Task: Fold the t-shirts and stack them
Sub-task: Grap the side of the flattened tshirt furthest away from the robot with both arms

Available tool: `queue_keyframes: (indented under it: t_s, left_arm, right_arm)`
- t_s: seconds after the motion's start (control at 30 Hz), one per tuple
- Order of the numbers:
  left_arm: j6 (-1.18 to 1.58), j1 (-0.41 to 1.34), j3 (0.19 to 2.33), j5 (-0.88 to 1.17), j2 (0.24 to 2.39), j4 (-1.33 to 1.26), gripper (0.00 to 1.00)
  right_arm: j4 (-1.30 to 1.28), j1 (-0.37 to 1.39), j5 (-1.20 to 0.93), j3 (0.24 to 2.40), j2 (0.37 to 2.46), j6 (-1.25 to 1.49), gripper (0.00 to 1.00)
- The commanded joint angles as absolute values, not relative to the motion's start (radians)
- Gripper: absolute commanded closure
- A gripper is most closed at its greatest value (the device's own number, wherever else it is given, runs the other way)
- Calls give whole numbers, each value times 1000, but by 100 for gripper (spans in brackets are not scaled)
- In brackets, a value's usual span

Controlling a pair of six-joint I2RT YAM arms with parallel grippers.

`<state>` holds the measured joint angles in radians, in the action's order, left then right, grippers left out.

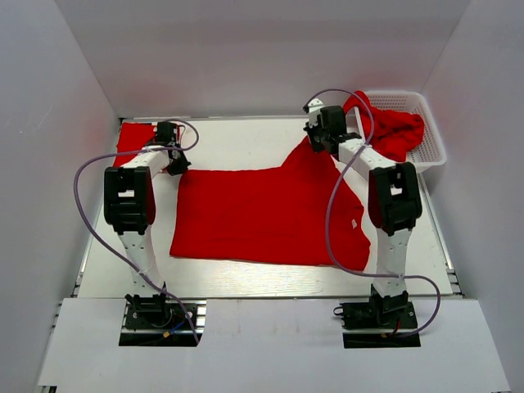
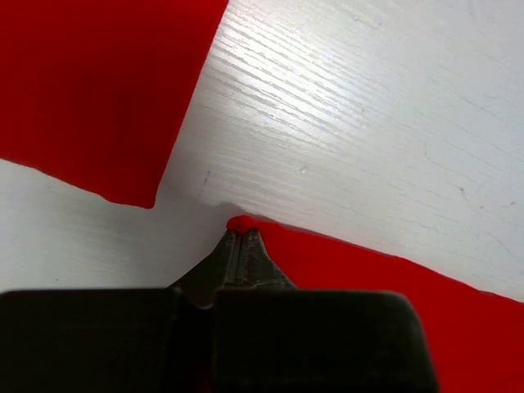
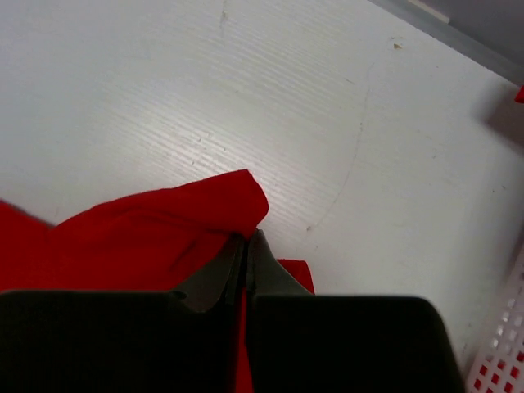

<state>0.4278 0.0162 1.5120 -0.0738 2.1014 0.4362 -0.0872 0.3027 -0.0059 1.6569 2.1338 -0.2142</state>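
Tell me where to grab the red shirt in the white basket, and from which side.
Grip the bunched fold of the red shirt where it spills over the left rim of the basket, coming from above on the table side. Cloth rises over the rim there; walls likely fence in the rest.

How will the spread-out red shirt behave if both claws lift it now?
Probably floppy: the shirt bunches into folds at the right claw. Likely light, since the left claw holds it by a thin corner pinch. The middle would probably sag and drag on the table.
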Motion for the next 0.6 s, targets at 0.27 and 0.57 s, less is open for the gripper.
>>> queue_keyframes:
  t_s: [0.27,0.57]
  left_arm:
    - [403,35,1289,-63,1804,344,100]
    - [456,35,1101,-81,1640,322,100]
  right_arm:
    - [20,339,-46,1298,1777,-212,100]
    - [-30,376,49,1043,1517,-130,100]
